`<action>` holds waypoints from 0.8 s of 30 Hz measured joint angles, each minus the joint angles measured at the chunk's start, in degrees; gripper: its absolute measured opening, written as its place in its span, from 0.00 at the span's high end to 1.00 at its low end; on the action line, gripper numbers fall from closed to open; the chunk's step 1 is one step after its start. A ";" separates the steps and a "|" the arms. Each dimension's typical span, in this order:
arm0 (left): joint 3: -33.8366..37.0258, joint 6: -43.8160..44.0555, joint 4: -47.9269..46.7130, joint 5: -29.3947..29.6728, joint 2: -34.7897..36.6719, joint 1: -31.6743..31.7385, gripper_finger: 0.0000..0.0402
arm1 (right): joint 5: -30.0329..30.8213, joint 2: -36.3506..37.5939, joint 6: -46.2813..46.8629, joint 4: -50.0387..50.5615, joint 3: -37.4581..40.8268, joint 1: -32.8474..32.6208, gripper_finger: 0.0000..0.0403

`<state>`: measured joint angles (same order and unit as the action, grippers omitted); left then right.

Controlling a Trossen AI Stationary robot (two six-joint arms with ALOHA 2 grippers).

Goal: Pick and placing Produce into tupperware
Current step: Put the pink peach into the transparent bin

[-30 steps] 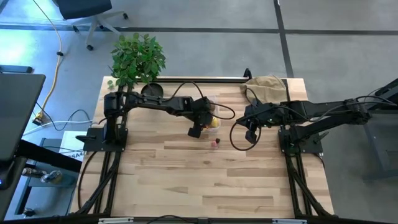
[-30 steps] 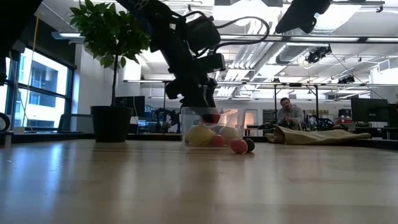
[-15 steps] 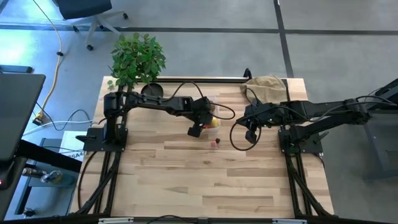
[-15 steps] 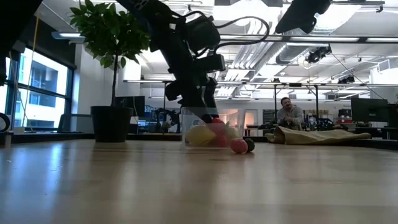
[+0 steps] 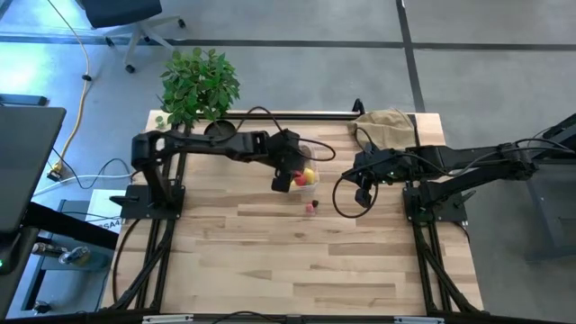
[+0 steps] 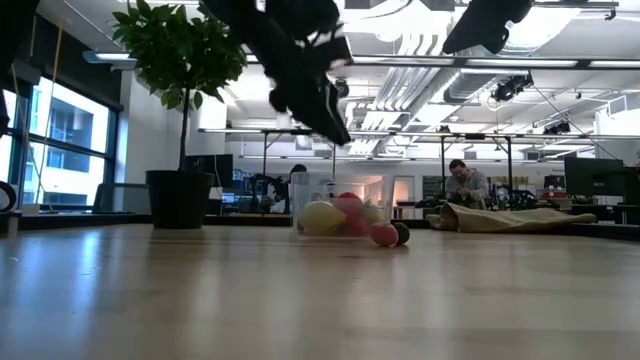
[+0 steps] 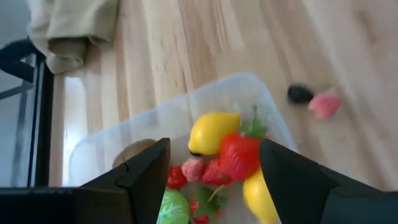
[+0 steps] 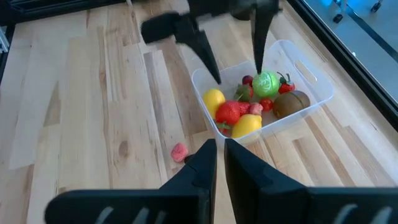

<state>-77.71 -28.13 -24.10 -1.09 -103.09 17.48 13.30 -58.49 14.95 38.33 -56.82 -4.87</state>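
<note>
The clear tupperware (image 5: 307, 160) stands far of the table's middle and holds several Produce pieces: a yellow lemon (image 7: 212, 132), a red strawberry (image 7: 239, 155), a green round one (image 8: 266, 83) and a brown kiwi-like one (image 8: 291, 104). A pink berry (image 5: 310, 206) and a small dark piece (image 7: 300, 94) lie on the wood just near of the tub. My left gripper (image 7: 214, 180) hangs open above the tub's left end, with nothing between its fingers. My right gripper (image 8: 220, 155) hovers shut to the right of the tub, holding nothing.
A potted plant (image 5: 198, 85) stands at the far left corner. A tan paper bag (image 5: 387, 126) lies at the far right, and a black rail (image 5: 288, 115) runs along the far edge. A person (image 6: 465, 180) sits in the room behind. The near half of the table offers free room.
My left gripper has let go of a red piece, which dropped among the Produce in the tub. The gripper has then risen clear above the tub. The tub itself and the loose pieces on the wood stayed where they were.
</note>
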 joint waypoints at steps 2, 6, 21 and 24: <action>0.00 2.75 0.06 -0.74 1.71 -0.39 0.42 | 0.01 -0.01 -0.01 0.00 0.00 0.00 0.94; 0.00 7.79 -0.11 -1.10 4.66 -2.52 0.42 | 0.00 -0.01 -0.01 0.00 0.00 0.01 0.94; 5.65 32.55 8.92 13.01 6.82 -19.78 0.42 | 0.01 -0.01 -0.01 0.01 0.00 0.00 0.94; 10.59 39.93 18.09 21.78 6.82 -23.40 0.42 | 0.00 0.01 0.00 0.02 0.00 0.01 0.94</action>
<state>-67.12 11.80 -6.01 20.69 -96.27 -5.92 13.30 -58.48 14.94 38.35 -56.82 -4.87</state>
